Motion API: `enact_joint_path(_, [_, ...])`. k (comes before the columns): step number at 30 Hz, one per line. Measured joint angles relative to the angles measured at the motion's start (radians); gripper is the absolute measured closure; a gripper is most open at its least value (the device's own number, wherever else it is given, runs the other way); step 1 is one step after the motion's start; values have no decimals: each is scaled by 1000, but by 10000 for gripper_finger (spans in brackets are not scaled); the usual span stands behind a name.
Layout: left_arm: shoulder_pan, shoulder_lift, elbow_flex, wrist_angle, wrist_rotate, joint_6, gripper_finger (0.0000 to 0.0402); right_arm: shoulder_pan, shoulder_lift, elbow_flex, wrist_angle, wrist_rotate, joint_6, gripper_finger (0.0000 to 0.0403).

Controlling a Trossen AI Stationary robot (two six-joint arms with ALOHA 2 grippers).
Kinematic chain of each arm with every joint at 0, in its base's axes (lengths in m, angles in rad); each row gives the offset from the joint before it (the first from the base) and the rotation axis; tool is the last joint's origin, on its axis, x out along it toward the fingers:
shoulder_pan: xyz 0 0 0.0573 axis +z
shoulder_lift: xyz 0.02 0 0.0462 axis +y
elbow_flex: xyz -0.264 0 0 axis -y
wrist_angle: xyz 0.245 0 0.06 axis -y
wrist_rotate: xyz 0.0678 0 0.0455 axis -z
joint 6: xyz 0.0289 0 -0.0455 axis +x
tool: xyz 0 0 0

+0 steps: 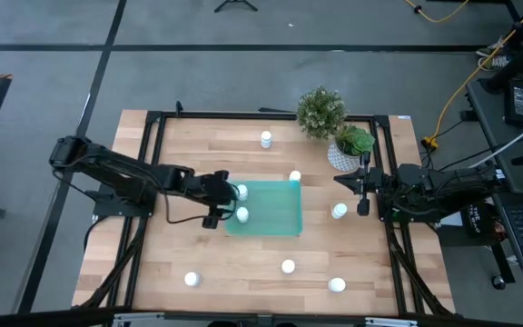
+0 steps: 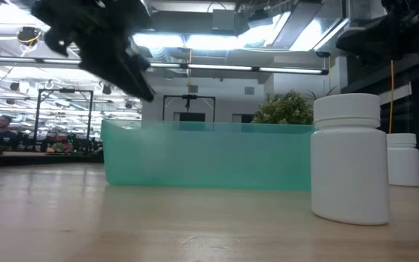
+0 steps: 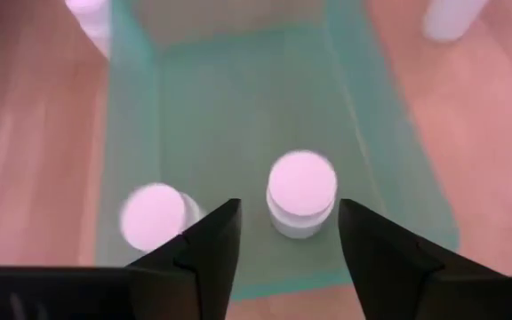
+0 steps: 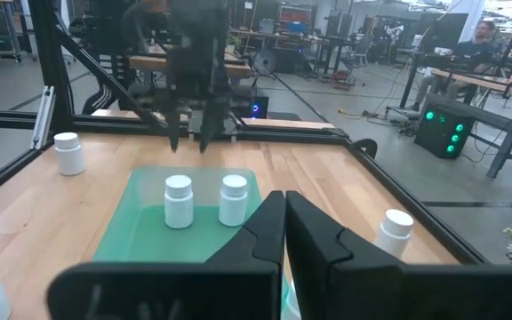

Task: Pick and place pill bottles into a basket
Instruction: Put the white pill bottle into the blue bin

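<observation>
Two pill bottles already stand upright in the basket, side by side at the end nearest the left arm. The other six bottles stand on the table outside it: one near the far edge, one touching or just beside the basket's far corner, one next to the right gripper, and three toward the near edge.

The left gripper hangs above the two placed bottles. Its fingers are spread apart and hold nothing; in the left wrist view one bottle's cap shows in the gap between them, lower down, and I cannot see any contact. So I judge that the release of the second bottle is already done and the arm is moving away. The next move, I think, asks this arm to draw back to the left side of the table and close its empty fingers.

The right gripper waits at the right side of the table near the plant pot, with its fingers pressed together and empty.
</observation>
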Motion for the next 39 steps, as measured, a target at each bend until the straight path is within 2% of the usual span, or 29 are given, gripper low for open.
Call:
enact_joint_path(4, [0,-109,-1,-67,-14,80,226,0,0,0,0,0,-1,386])
enact_joint_path(7, [0,-196,-29,-61,-50,130,246,0,0,0,-3,0,-4,386])
enact_joint_path(13, [8,-352,-140,-39,-122,106,316,0,0,0,-52,0,-23,386])
enact_joint_path(19, [8,-455,-263,155,-155,187,392,0,0,10,-72,-2,60,386])
enact_joint_path(26, [8,-490,-363,338,-231,227,400,1,1,79,-302,-25,191,396])
enact_joint_path(30, [8,-489,-364,344,-280,188,399,2,1,111,-359,-85,215,398])
enact_joint_path(33, [8,-489,-364,344,-301,175,400,2,16,134,-376,-87,211,400])
enact_joint_path(39, [8,-489,-364,344,-390,215,396,33,130,168,-413,-86,266,401])
